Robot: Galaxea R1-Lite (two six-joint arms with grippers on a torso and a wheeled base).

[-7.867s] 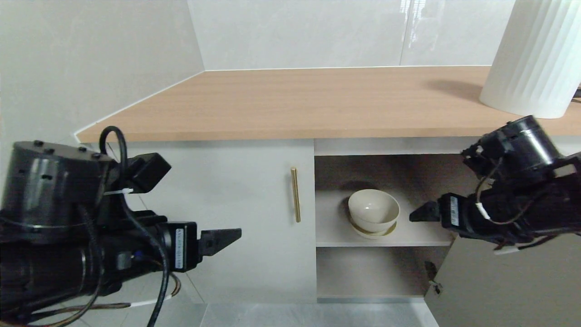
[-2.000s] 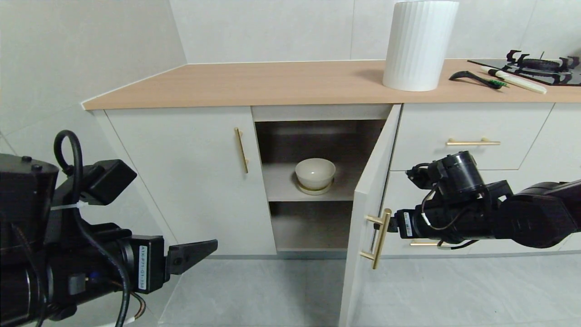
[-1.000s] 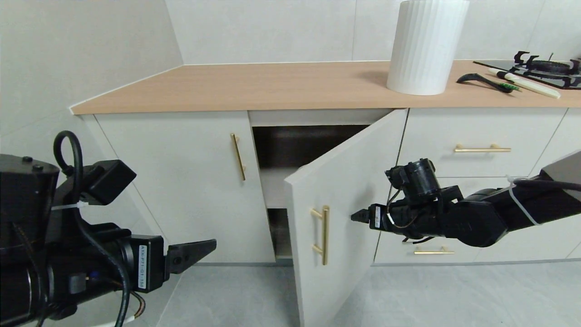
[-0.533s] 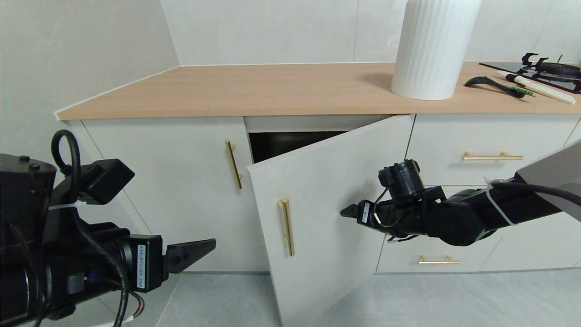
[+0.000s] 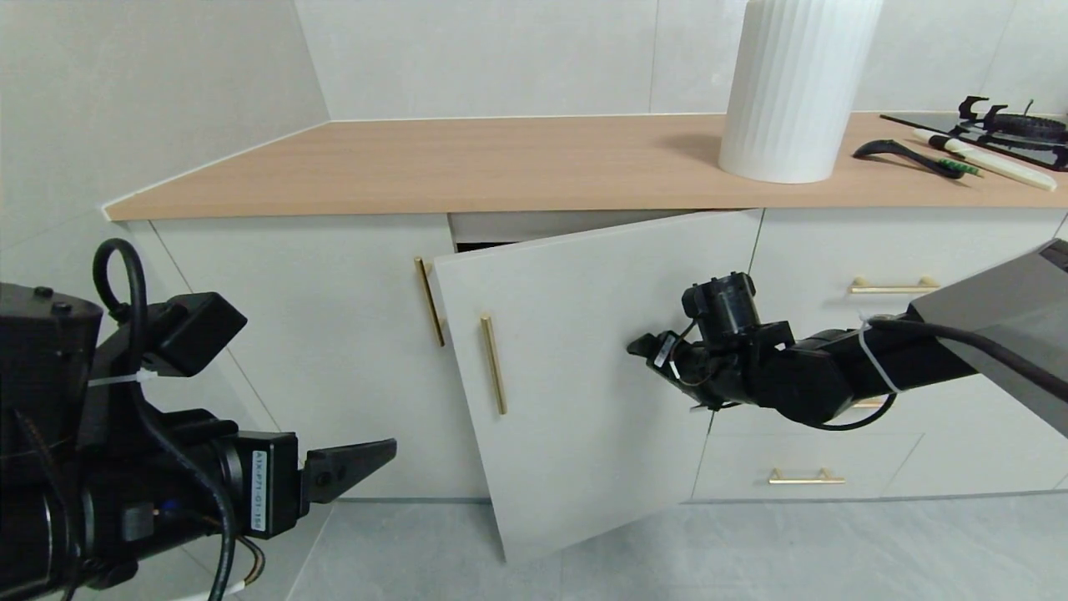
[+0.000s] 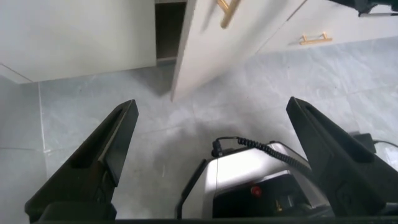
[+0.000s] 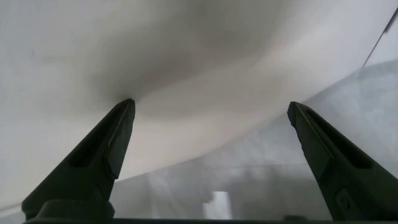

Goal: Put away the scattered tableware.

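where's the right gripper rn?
Head view, right of centre: right gripper at the face of the ajar cabinet door, right of its gold handle, below the counter.

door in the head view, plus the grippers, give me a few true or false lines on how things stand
1. The door is fully shut. False: it is ajar, with a dark gap at its top corner.
2. The right gripper is at the door's outer face, away from the handle. True.
3. The left gripper holds a bowl. False: it is open and empty, off to the side of the cupboard.
4. A white ribbed vase stands on the counter. True.
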